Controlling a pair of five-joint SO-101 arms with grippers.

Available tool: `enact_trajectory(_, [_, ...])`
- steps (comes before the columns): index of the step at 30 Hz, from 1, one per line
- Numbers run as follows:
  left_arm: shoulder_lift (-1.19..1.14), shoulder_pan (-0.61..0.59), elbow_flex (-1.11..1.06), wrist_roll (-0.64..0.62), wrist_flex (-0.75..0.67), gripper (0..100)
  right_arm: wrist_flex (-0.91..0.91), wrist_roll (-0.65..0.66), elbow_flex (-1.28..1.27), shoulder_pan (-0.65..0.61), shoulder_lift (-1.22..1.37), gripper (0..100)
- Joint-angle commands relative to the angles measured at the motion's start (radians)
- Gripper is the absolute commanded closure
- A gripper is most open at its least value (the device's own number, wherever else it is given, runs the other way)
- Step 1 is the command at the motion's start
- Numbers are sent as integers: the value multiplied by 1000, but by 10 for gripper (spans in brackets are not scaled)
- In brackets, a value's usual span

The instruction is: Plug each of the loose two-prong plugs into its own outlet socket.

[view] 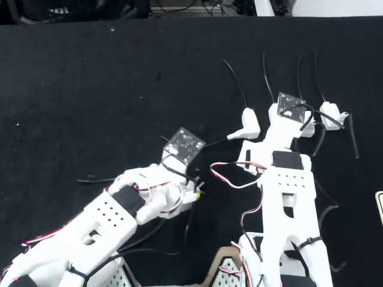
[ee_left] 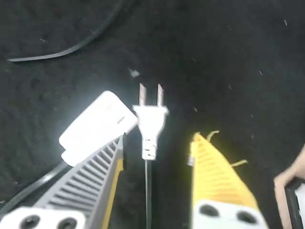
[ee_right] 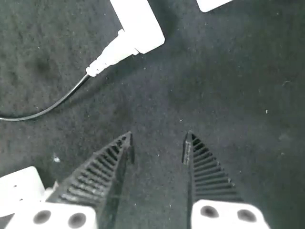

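Note:
A white two-prong plug [ee_left: 150,121] lies on the black mat [ee_left: 228,57], prongs pointing away from the left wrist camera and its thin cord running back toward it. My left gripper [ee_left: 157,139] is open, with its grey and yellow fingers on either side of the plug and apart from it. A white outlet socket [ee_left: 97,126] lies just beside the grey finger [ee_left: 93,174]. My right gripper [ee_right: 157,145] is open over bare mat. Ahead of it lies a white socket [ee_right: 138,21] with its black cable.
In the high view, white sockets [view: 250,124] [view: 331,112] with thin black cords lie around the right arm [view: 287,179]. The left arm [view: 119,215] reaches in from the lower left. Another white block [ee_right: 19,191] sits close beside the right gripper.

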State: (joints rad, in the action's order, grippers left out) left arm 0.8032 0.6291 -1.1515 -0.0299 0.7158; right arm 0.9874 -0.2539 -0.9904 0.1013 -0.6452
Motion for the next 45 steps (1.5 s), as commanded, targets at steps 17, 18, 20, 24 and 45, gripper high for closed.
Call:
enact_trajectory(17, [-12,-478,-45,278,101,774,-229,-9,-194,-535,-25,836])
enact_trajectory(18, [-38,-493,-36,287,92,776,-227,-11,-196,-546,-25,836])
enact_trajectory(20, [-117,-536,-1,304,83,776,-227,-11,-196,-551,-25,836])
enact_trajectory(24, [-299,-582,90,305,83,777,-226,-11,-197,-552,-25,836])
enact_trajectory(45, [-519,-553,243,582,89,776,-230,-3,-223,-548,-25,836])
